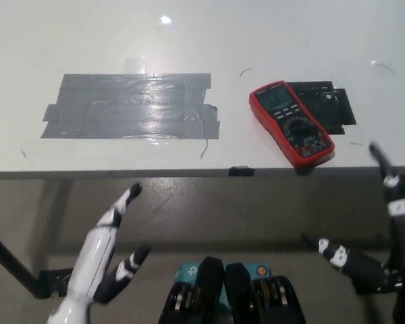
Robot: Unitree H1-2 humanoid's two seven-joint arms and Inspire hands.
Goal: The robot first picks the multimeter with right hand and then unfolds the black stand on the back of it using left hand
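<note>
A red multimeter (pixel 291 122) lies face up on the white table (pixel 189 40) near its front edge, at the right, partly on a black tape patch (pixel 327 106). My black right hand (pixel 378 253) hangs below the table edge at the lower right, open, well short of the multimeter. My white left hand (pixel 104 256) is at the lower left, also below the table edge, open with its fingers spread. The stand on the multimeter's back is hidden.
A wide patch of grey tape (pixel 131 106) covers the table's left middle. A small black mark (pixel 239 171) sits on the front edge. Below the table the floor and a dark table leg (pixel 10 260) show.
</note>
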